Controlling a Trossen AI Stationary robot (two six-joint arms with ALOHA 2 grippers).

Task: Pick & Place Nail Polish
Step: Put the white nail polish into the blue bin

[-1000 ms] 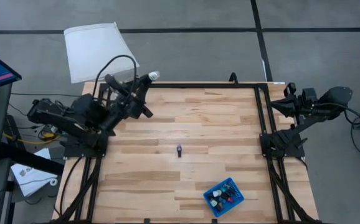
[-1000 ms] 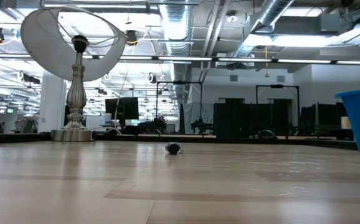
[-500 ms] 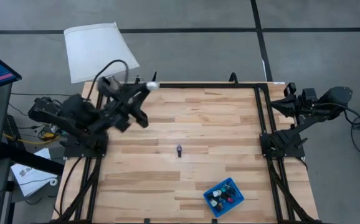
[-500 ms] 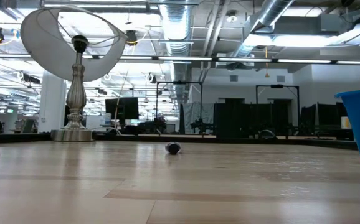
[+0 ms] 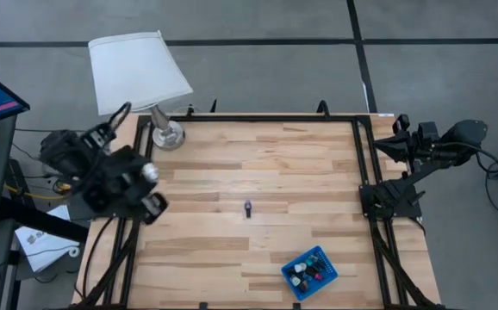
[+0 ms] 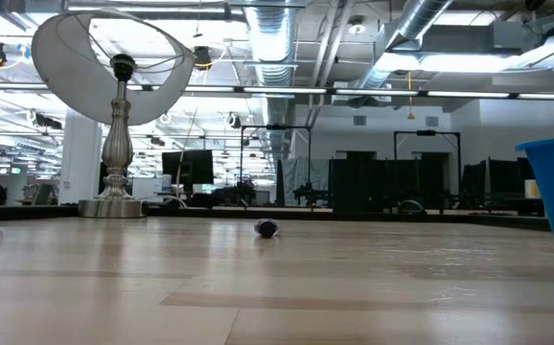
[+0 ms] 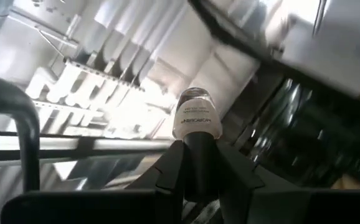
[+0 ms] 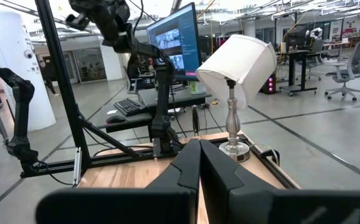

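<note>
Left gripper grips a white nail polish bottle by its dark cap, raised at the table's left edge. Right gripper, closed and empty, waits off the right side. Another bottle lies mid-table, apart from the blue tray.

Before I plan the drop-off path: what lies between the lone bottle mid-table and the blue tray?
Only bare wood: the high view shows nothing between the lone bottle and the blue tray.
</note>
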